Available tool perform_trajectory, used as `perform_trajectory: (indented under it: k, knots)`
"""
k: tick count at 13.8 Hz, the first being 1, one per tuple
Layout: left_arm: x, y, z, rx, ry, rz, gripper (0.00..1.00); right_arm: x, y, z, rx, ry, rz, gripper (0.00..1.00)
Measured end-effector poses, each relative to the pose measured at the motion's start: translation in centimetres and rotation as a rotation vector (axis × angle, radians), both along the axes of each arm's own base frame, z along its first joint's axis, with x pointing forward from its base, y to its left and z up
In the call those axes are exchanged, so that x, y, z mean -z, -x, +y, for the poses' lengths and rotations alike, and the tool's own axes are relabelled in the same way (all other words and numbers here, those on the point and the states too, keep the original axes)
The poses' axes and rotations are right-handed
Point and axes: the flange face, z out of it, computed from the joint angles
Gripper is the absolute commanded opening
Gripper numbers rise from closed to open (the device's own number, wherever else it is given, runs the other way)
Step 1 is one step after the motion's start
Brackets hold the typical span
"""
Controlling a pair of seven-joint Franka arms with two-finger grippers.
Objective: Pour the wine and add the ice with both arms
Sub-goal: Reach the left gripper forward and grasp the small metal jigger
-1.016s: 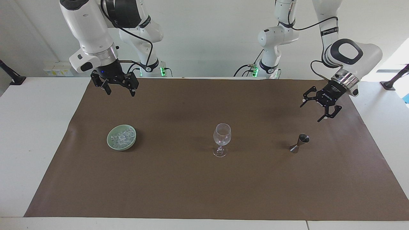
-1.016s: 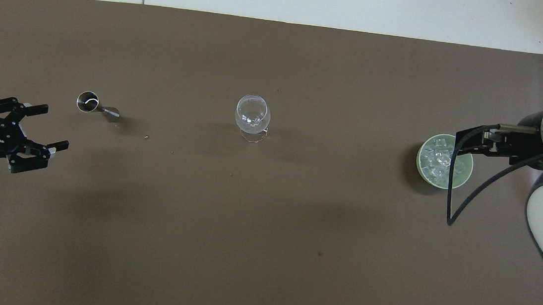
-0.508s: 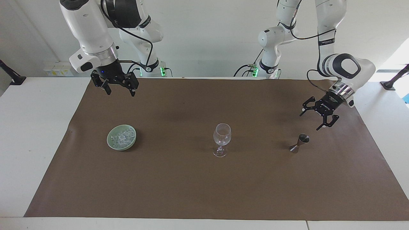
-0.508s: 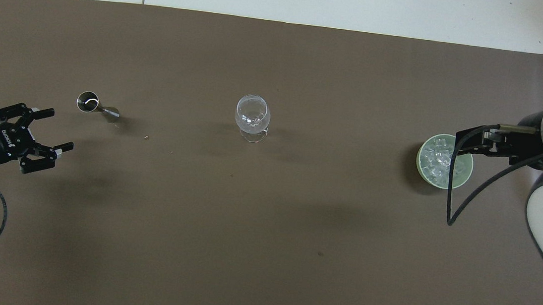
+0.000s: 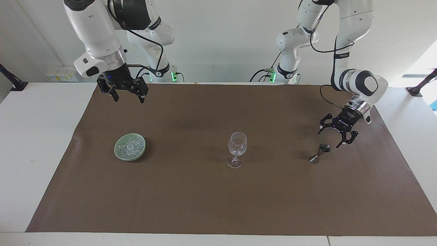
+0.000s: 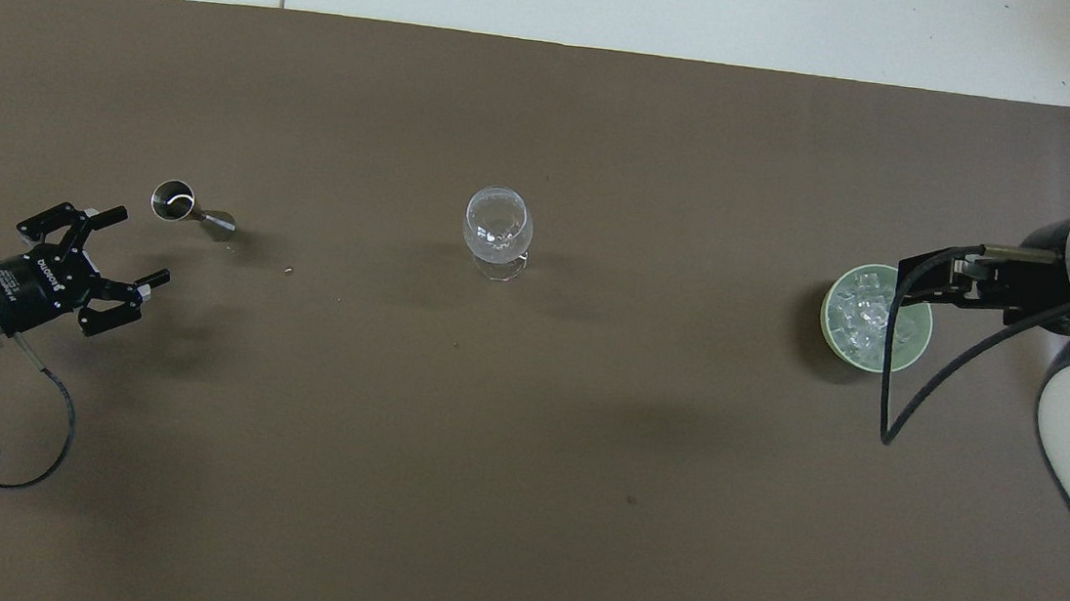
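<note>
From across the table both grippers show whole; from above, the right gripper (image 6: 930,280) seems to sit on the green bowl (image 6: 913,352), yet the facing view shows that right gripper (image 5: 127,97) high over the brown mat (image 5: 218,198), fingers spread wide, holding nothing. The left gripper (image 5: 332,137) hangs low just beside the metal jigger (image 5: 320,153), jaws wide, clear of it. The ice (image 5: 131,147) fills the bowl at the right arm's end. The wine glass (image 5: 236,149) stands mid-mat; whether wine is in the jigger, I cannot tell.
</note>
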Motion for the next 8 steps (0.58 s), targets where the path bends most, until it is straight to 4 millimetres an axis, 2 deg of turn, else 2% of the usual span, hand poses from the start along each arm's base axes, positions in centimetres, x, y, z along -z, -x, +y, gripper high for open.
perform_trajectory:
  k: [3, 8]
  knots:
    - [2.0, 0.1, -1.2, -0.029, 0.017, -0.042, 1.0, 0.0, 0.0, 0.0, 0.0, 0.0, 0.0, 1.0]
    - [4.1, -0.1, -3.9, -0.115, 0.061, -0.055, 1.0, 0.0, 0.0, 0.0, 0.0, 0.0, 0.0, 1.0]
